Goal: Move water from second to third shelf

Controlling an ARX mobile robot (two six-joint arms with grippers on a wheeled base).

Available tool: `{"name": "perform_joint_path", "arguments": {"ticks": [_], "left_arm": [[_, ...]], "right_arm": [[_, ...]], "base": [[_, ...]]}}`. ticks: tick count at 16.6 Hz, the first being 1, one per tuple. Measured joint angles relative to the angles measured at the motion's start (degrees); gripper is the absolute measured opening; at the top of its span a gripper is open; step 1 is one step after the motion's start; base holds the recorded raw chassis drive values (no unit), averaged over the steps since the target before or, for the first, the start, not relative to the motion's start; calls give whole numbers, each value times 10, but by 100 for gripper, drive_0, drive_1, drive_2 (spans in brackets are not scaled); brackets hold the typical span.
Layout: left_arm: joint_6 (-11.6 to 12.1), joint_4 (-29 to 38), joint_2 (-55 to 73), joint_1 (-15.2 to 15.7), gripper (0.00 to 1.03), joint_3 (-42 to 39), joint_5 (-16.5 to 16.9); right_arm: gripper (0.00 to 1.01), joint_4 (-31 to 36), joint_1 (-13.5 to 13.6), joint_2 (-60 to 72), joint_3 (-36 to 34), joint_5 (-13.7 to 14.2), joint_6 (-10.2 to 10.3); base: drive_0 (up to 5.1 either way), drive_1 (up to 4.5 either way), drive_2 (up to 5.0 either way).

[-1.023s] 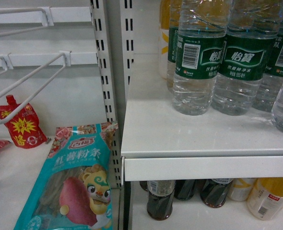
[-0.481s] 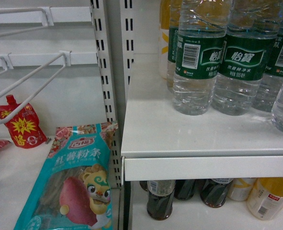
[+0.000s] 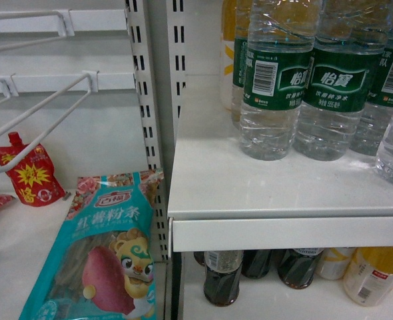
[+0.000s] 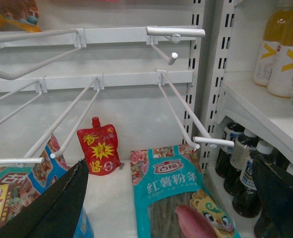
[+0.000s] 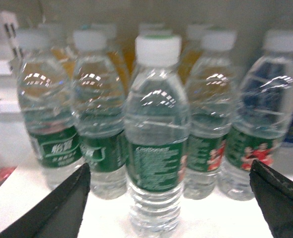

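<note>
Several bottles of water with dark green labels stand in a group on a white shelf (image 3: 250, 193). In the right wrist view one water bottle (image 5: 156, 144) with a white cap stands upright in front of the others. My right gripper (image 5: 169, 166) is open, its dark fingers wide apart on either side of that bottle and short of touching it. My left gripper (image 4: 170, 159) is open and empty, low in front of the hook rack bay. In the head view neither gripper shows; a water bottle (image 3: 276, 87) stands at the upper right.
White wire hooks (image 4: 186, 114) jut out of the left bay. A teal noodle packet (image 3: 106, 253) and a red sauce pouch (image 3: 26, 173) lie below them. Dark drink bottles (image 3: 222, 277) stand on the shelf underneath. Yellow drink bottles (image 4: 280, 44) stand behind the water.
</note>
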Motion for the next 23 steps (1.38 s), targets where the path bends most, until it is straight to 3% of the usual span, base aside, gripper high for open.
{"name": "perform_joint_path", "arguments": {"ticks": [1,3,5,6,7,8,16,17,23], "left_arm": [[0,0,0,0,98,0,0],[0,0,0,0,98,0,0],[0,0,0,0,98,0,0],[0,0,0,0,98,0,0],[0,0,0,0,98,0,0],[0,0,0,0,98,0,0],[0,0,0,0,98,0,0],[0,0,0,0,98,0,0],[0,0,0,0,98,0,0]], "right_arm": [[88,4,9,-43,-19,44,-1],[65,-43,-16,-135,-68,47,-1],[39,-43,-33,-189,-104,28,-1],[28,-42,-54,-201,-118,-3,-2],[15,-42,-97,-214,-136,-32,-2],[2,-43,-103,-227,-150,-31,-1],[2,-77,-99,-325,-212,-38,-2],[2,-155,-99,-399,-226,-38,-2],[2,-162,-99,-436,-232,-38,-2]], "base": [[0,0,0],[0,0,0],[0,0,0],[0,0,0],[0,0,0],[0,0,0],[0,0,0],[0,0,0],[0,0,0]]}}
